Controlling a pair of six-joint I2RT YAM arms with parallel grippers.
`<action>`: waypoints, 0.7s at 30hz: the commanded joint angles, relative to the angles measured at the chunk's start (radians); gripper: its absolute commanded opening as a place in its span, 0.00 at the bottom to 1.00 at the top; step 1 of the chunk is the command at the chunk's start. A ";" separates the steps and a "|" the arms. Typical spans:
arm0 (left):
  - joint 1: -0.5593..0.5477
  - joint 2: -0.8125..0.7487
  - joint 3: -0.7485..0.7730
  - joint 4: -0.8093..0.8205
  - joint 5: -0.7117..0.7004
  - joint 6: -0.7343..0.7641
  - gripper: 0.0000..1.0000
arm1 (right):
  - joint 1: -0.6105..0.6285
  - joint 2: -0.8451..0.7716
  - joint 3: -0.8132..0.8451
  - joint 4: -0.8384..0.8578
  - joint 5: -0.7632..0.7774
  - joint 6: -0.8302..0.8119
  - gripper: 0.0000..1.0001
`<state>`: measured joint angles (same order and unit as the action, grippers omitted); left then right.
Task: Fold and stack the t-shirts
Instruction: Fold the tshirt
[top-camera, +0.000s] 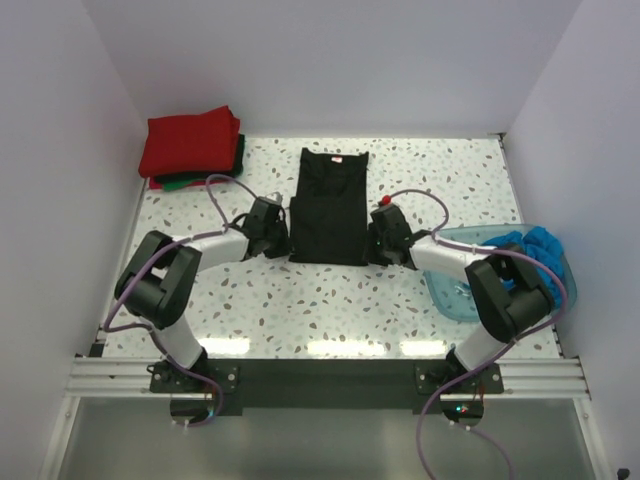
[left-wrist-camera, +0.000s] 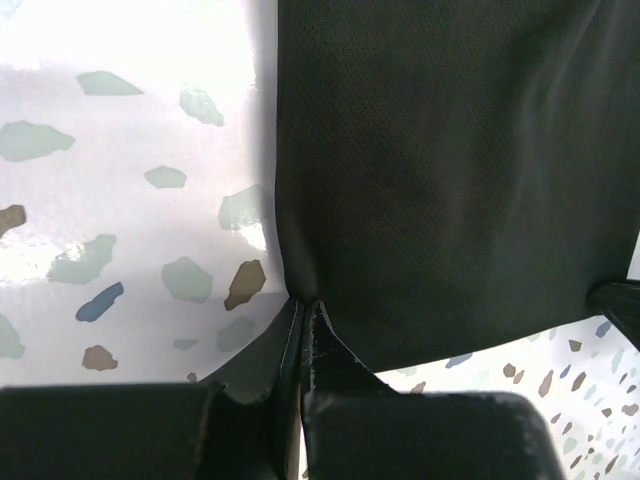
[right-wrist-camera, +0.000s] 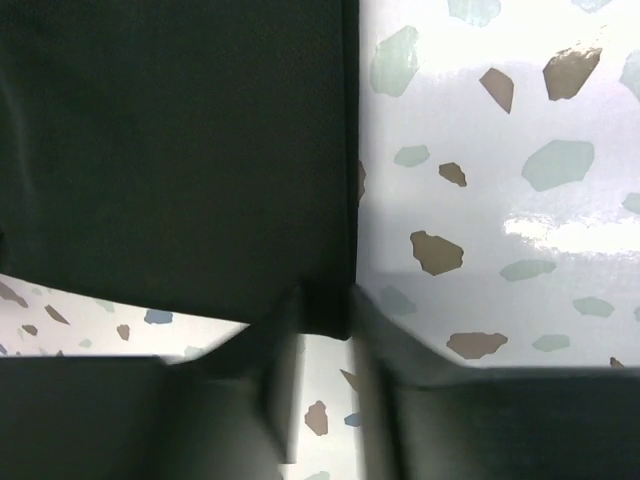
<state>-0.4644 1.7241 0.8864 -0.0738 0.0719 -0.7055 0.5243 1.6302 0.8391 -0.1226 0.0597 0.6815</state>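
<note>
The left fingers (left-wrist-camera: 325, 348) are pressed together on the near left corner of the black shirt (top-camera: 330, 205). The right fingers (right-wrist-camera: 385, 335) straddle its near right corner with a gap showing between them; I cannot tell if they grip yet. The shirt lies mid-table (top-camera: 420, 170) as a long strip, sleeves tucked in, collar at the far end. This looks like the crosswise fold. Next, both corners should rise together and travel level toward the collar. The red shirt (top-camera: 190, 140) already sits on the stack at the far left, where this shirt probably goes afterwards.
</note>
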 joint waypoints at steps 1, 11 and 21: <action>-0.019 0.031 -0.046 -0.018 -0.018 0.000 0.00 | 0.002 0.013 -0.017 0.044 -0.029 0.013 0.21; -0.157 -0.213 -0.170 -0.104 -0.038 -0.028 0.00 | 0.022 -0.269 -0.173 -0.118 -0.046 -0.022 0.00; -0.276 -0.560 -0.252 -0.210 0.147 -0.112 0.00 | 0.056 -0.786 -0.246 -0.486 -0.123 -0.045 0.00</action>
<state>-0.7219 1.2209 0.6106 -0.2455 0.1432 -0.7849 0.5774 0.9298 0.5545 -0.4427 -0.0395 0.6617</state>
